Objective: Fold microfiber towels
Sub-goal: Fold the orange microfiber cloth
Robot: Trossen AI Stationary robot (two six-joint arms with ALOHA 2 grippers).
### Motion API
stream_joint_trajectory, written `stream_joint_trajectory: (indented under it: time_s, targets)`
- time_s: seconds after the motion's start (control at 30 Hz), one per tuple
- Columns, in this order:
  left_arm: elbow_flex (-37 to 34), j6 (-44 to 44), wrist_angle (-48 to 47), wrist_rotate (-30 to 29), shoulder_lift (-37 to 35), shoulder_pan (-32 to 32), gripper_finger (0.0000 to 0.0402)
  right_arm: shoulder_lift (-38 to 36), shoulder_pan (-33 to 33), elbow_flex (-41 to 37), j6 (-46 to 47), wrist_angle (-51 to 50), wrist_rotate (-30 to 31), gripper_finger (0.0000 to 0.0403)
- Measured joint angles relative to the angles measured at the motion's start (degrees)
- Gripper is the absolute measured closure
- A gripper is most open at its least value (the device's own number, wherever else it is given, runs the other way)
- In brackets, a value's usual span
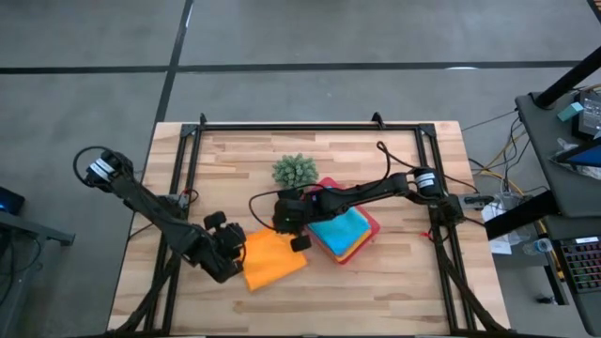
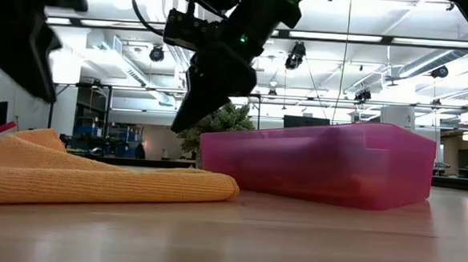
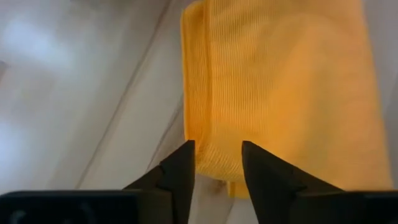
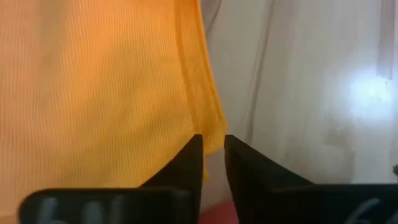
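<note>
At the near-left part of the wooden table [image 1: 376, 282], the left gripper [image 1: 232, 246] sits at the left edge of the folded orange towel [image 1: 272, 261]; its fingers [image 3: 180, 171] stand moderately spread, straddling a corner of the cloth's edge without visibly pinching it. The right gripper [image 1: 299, 237] hangs over the opposite, right edge of the same towel, its fingers [image 4: 186, 165] parted by a narrow gap and clear of the cloth. The table is light wood planking with a black frame around it; a grey floor surrounds it, and the low view shows an open hall with ceiling lights beyond. The orange towel lies flat between the two grippers. Just right of it stands the pink tray [image 1: 368, 235], holding a stack with the light blue towel [image 1: 336, 231] on top; a small green plant [image 1: 295, 171] stands behind.
</note>
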Motion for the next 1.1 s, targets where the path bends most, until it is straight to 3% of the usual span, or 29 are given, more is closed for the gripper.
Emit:
stream_joint_trajectory:
  time_s: [0.2, 0.5, 0.63, 0.8, 0.93, 1.1]
  targets:
    - [-6.89, 0.06, 7.62, 0.08, 0.22, 1.24, 0.0276, 0.00, 0.02, -0.13, 0.07, 2.74, -0.05, 0.0293]
    - [-9.96, 1.30, 15.08, 2.06, 0.26, 2.19, 0.0280, 0.00, 0.02, -0.23, 2.09, 3.37, -0.02, 0.0287]
    - [-9.37, 3.46, 15.66, 4.96, 0.22, 2.16, 0.0314, 0.00, 0.02, -0.31, 2.55, 3.47, -0.02, 0.0287]
    - [-8.91, 6.55, 16.17, 6.09, 0.22, 2.16, 0.0392, 0.00, 0.02, -0.52, 3.18, 4.15, -2.62, 0.0287]
    - [-6.93, 10.56, 16.22, 6.11, 0.22, 2.14, 0.0400, 0.00, 0.02, -1.43, 2.43, 5.85, -7.57, 0.0287]
    - [-3.91, 14.82, 15.73, 6.10, 0.22, 2.12, 0.0401, 1.19, 0.03, -1.73, 0.72, 6.81, -7.82, 0.0287]
